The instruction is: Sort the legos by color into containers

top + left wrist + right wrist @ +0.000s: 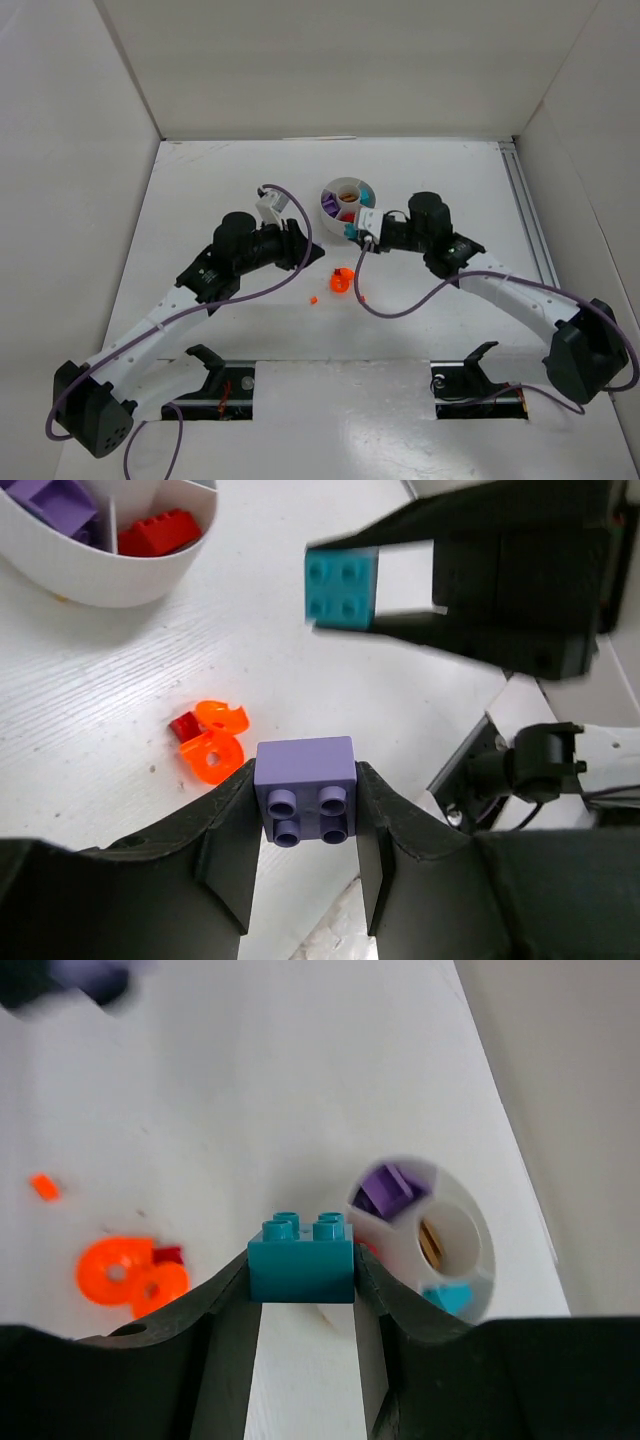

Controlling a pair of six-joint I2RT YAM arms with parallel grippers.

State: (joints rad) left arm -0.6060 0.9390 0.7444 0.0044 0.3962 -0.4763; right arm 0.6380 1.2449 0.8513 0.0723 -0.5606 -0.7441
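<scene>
Within the dish (100, 575) lie purple legos (55, 502), red lego (155, 532) and teal lego (447, 1297).

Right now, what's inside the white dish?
Purple bricks in one wedge, a teal piece in another, a red brick in a third, something brownish in the centre well. The gripped teal brick hides part of the dish.

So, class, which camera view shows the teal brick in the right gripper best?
The right wrist view: the teal brick sits central and sharp, studs up, clamped in the right gripper. The left wrist view shows it smaller, slightly blurred; the top view gives only a teal speck.
</scene>
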